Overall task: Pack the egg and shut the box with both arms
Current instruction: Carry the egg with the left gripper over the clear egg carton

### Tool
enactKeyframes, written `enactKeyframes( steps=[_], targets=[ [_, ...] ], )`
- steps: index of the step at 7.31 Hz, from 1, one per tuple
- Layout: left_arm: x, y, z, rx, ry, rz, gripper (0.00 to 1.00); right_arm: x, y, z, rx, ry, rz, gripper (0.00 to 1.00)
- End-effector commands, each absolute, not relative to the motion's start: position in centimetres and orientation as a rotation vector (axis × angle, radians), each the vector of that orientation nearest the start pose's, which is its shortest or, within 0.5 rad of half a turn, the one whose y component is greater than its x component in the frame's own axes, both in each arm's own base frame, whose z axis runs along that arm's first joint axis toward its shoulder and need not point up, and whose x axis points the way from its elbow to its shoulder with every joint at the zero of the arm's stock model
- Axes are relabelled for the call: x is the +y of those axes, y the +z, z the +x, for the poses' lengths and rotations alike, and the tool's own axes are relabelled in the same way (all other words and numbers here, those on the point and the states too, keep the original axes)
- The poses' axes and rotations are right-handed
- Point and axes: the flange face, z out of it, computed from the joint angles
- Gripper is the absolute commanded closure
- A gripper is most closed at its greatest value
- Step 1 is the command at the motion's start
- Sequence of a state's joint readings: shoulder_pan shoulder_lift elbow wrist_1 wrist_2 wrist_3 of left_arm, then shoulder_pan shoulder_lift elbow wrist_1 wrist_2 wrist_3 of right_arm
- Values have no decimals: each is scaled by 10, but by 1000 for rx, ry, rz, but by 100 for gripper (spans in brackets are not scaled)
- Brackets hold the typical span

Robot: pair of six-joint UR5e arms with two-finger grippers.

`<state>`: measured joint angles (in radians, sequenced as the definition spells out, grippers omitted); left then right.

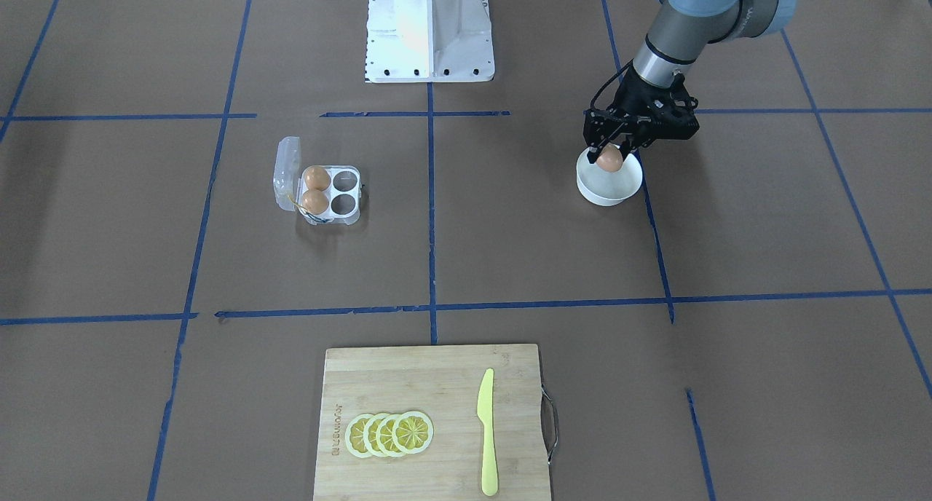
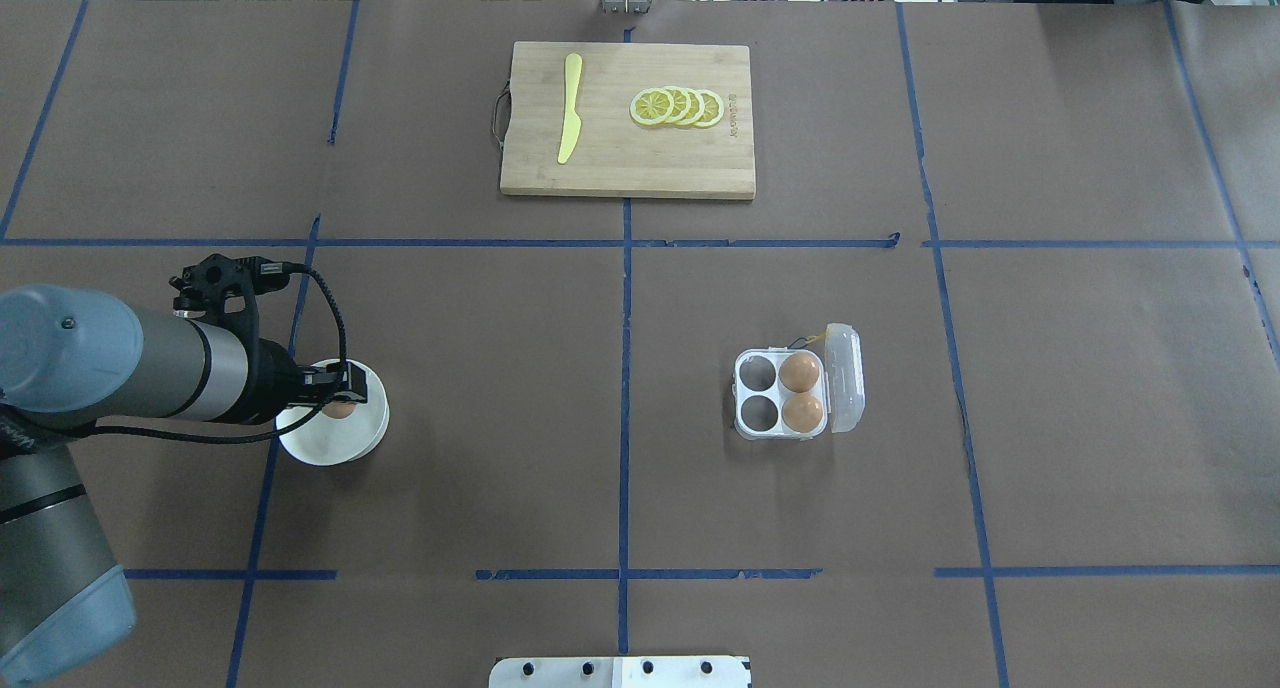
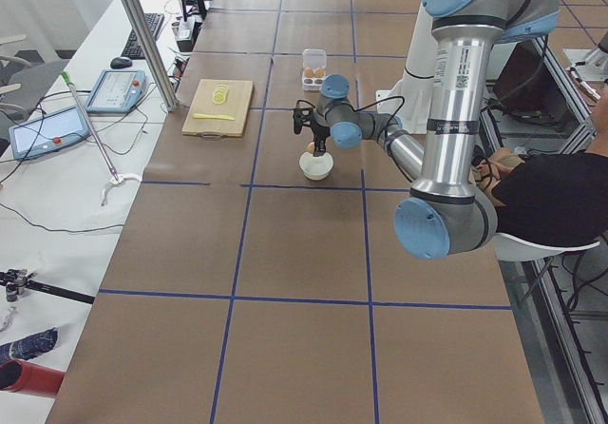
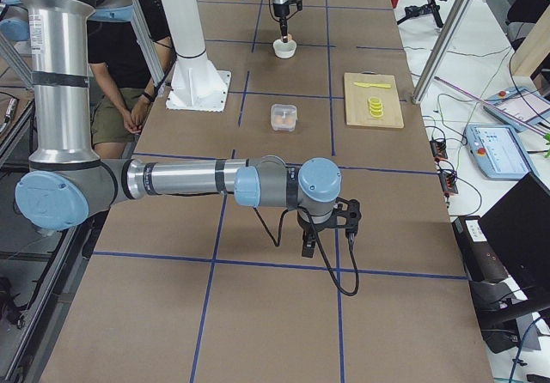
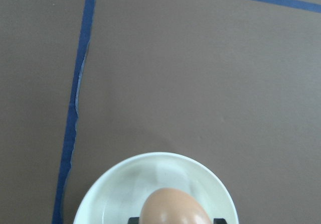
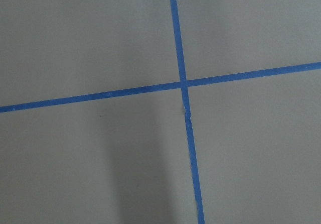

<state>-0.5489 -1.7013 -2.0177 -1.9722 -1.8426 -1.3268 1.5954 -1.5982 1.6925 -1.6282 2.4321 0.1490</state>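
My left gripper [image 1: 610, 156] is shut on an orange-brown egg [image 1: 610, 160] and holds it just over the white bowl [image 1: 610, 192]. The left wrist view shows the egg [image 5: 173, 209] between the fingertips with the bowl [image 5: 125, 189] below. The clear egg box [image 1: 328, 193] sits open, its lid [image 1: 286, 172] folded back. Two eggs fill the cells beside the lid and the other two cells are empty. The box also shows in the overhead view [image 2: 785, 393]. My right gripper [image 4: 326, 233] shows only in the exterior right view, low over bare table far from the box; it is open.
A bamboo cutting board [image 1: 433, 384] with lemon slices [image 1: 389, 434] and a yellow knife [image 1: 486, 432] lies at the table's far side from the robot. The white pedestal base [image 1: 429, 28] stands between the arms. Blue tape lines cross the brown table.
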Motion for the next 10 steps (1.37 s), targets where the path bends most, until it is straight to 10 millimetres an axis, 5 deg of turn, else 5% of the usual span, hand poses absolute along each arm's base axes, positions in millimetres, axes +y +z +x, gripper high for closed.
enactKeyframes(
  steps=[1,2,3,6,8,10],
  targets=[
    [-396,238,453,1136,-138,186,100,-476,613,69,-862,138,-5,0],
    [-409,194,488,1194,-158,172,100,-477,613,70,-862,132,15,0],
    [-403,172,519,1279,-116,185,100,-475,615,69,-863,136,11,0],
    [-354,133,642,1373,-83,281,100,-475,614,69,-868,158,1,0],
    [-345,116,679,1405,-94,312,100,-474,615,67,-897,161,-10,0],
    [-348,118,688,1394,-100,314,100,-474,616,67,-903,159,-11,0]
  ],
)
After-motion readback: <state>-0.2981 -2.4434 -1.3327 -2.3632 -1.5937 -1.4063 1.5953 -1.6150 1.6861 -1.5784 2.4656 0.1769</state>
